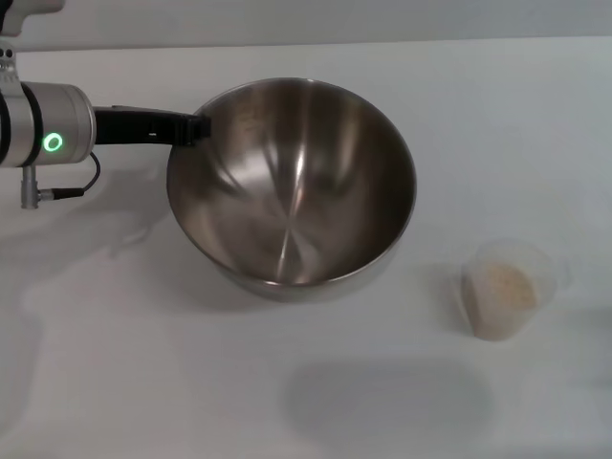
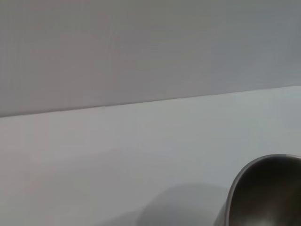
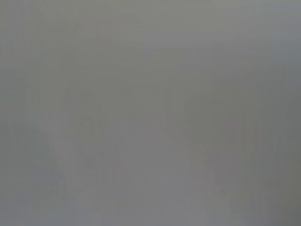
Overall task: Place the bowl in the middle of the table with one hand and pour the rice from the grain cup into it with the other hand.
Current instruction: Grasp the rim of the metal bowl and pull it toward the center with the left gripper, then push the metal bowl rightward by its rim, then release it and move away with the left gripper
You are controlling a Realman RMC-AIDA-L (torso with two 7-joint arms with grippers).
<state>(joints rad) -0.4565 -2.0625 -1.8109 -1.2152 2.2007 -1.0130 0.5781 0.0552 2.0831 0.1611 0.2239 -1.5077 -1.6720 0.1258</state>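
Note:
The large steel bowl (image 1: 292, 186) is near the middle of the white table (image 1: 143, 363), tilted with its opening turned toward me. My left gripper (image 1: 196, 127) reaches in from the left and is shut on the bowl's far left rim. Part of the bowl's rim and inside also shows in the left wrist view (image 2: 268, 193). The clear grain cup (image 1: 504, 289) stands upright to the right of the bowl, apart from it, with pale rice (image 1: 502, 285) inside. My right gripper is out of view; the right wrist view shows only plain grey.
The left arm's silver wrist with a green light (image 1: 53, 143) hangs over the table's far left. A soft shadow (image 1: 387, 402) lies on the table in front of the bowl. A grey wall (image 2: 141, 47) stands behind the table's far edge.

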